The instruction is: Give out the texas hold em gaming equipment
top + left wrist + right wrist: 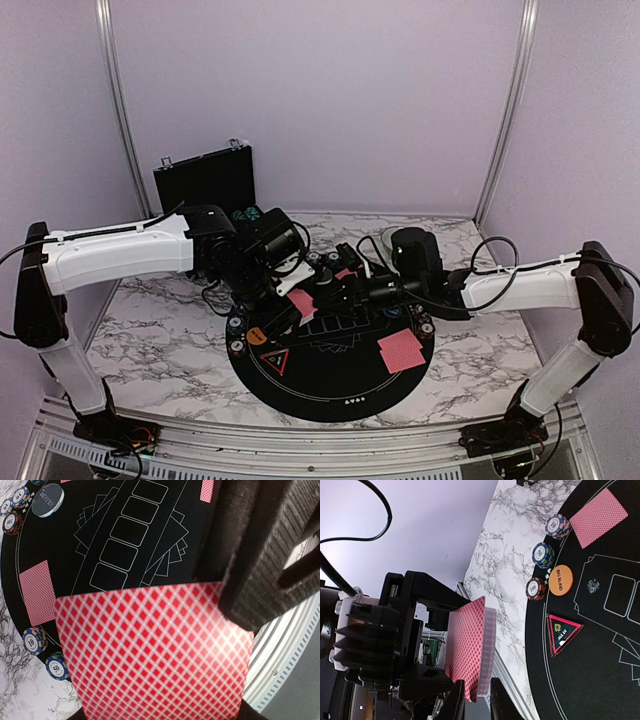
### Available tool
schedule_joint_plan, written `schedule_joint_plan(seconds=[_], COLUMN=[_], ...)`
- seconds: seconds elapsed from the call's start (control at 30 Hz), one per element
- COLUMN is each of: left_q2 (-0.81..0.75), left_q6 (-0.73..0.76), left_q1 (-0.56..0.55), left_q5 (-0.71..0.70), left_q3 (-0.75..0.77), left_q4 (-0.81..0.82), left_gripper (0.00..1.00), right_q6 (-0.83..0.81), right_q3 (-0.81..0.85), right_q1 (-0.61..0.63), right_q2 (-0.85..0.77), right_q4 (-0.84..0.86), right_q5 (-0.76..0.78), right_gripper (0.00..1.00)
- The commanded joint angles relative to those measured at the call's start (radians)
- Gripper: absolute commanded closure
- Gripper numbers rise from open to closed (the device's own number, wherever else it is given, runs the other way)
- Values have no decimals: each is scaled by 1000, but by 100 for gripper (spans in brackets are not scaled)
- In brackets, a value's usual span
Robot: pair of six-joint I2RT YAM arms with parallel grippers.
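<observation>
I see cards (pixel 401 350) and chips (pixel 543 555) partly dealt; left pincer (pixel 235 605) clamps the deck (pixel 470 650); right pincer (pixel 475 705): I can't tell.

top external: fixed high at the rear, tilted down, far, takes in whole round black felt poker mat (pixel 330 375) | left wrist: pressed close above red diamond-backed playing card (pixel 150 655), looking down onto mat | right wrist: rolled sideways, low beside mat rim | shared: mat, all three

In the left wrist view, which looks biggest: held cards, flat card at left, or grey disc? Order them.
Held cards, flat card, grey disc. The held cards may only look biggest through nearness to the camera.
</observation>
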Motion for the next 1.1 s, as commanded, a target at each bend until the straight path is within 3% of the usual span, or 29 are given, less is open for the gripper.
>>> schedule_joint_plan(seconds=[0.0, 1.07], left_q2=[-25, -27], left_q6=[6, 6], left_q1=[5, 5], left_q5=[0, 7], left_q3=[-7, -14], left_q4=[22, 21], left_gripper=[51, 51], right_q6=[-16, -37], right_q3=[35, 56], right_q1=[5, -6], right_q2=[-13, -31], right_q4=[-17, -54], right_q5=[8, 31], right_gripper=[84, 93])
